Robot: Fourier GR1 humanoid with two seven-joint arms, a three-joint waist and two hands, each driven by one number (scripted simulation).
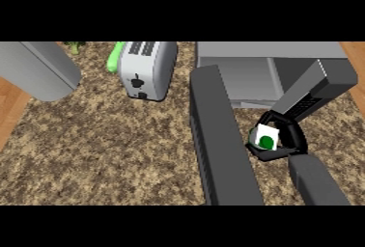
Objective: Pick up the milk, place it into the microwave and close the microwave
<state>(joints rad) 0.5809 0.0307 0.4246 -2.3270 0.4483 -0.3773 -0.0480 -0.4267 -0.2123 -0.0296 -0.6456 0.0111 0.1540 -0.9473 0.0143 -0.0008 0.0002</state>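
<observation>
The milk (266, 137), a small white carton with a green spot, is held in front of the microwave's opening. My right hand (288, 140) is curled round it, with black fingers showing above and below it, and its grey forearm comes in from the lower right. The grey microwave (271, 50) stands at the back right with its cavity (242, 82) exposed. Its dark door (221, 140) is swung wide open toward me, to the left of the milk. My left hand does not show.
A silver toaster (146, 67) stands at the back centre with a green object (114, 57) beside it. A grey rounded body (39, 67) fills the back left corner. Speckled countertop lies between the toaster and the door, with wooden floor at both sides.
</observation>
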